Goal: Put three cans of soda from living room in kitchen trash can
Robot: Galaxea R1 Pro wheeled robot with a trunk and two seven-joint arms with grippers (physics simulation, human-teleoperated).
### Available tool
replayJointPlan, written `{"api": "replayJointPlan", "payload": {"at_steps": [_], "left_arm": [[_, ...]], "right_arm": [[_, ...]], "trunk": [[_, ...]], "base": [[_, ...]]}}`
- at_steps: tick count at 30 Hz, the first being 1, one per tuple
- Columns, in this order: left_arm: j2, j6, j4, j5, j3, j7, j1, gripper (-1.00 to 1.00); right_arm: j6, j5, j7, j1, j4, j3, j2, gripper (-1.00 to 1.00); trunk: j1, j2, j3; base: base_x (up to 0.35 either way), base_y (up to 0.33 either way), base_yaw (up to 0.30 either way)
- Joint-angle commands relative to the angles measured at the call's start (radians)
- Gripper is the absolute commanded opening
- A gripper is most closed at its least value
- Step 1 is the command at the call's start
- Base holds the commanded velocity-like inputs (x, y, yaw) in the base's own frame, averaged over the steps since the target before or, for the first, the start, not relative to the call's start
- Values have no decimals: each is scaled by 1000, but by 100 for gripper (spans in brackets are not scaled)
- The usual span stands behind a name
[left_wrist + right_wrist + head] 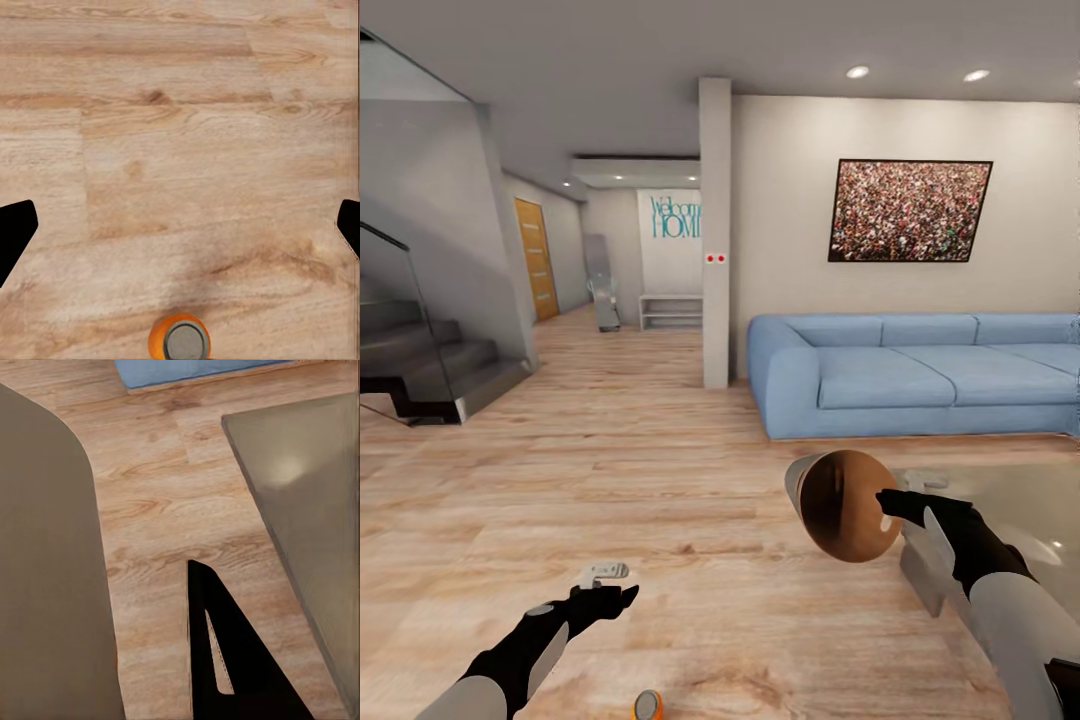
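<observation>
The trash can (838, 500) hangs tilted above the wood floor, its coppery-brown inside facing me, and my right gripper (890, 508) is shut on its rim. In the right wrist view its grey-beige wall (45, 585) stands beside a black finger (225, 660). An orange can of soda (648, 706) with a silvery top stands on the floor at the near edge of the head view. My left gripper (610, 588) hovers open a little beyond it. From the left wrist camera the can (178, 339) sits below the wide-spread fingertips (15, 232). The other cans are out of view.
A light-blue sofa (920, 375) lines the far right wall under a framed picture. A low grey table (1020, 500) stands right of the bin, also seen as a table corner (315, 472). A pillar (714, 230), a hallway and stairs (420, 360) lie to the left.
</observation>
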Motion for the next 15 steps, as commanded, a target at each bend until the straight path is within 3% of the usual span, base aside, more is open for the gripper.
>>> {"api": "replayJointPlan", "payload": {"at_steps": [1,7,15], "left_arm": [[0,0,0,0,0,0,0,100],[0,0,0,0,1,0,0,100],[1,-2,-1,4,1,0,1,100]], "right_arm": [[1,-9,0,-1,-2,-2,0,-100],[1,-9,-1,-1,-2,-1,0,-100],[1,-9,-3,-1,-2,1,1,-100]], "trunk": [[0,0,0],[0,0,0],[0,0,0]], "base": [[-51,-257,0],[-73,-231,0],[-16,-45,0]]}}
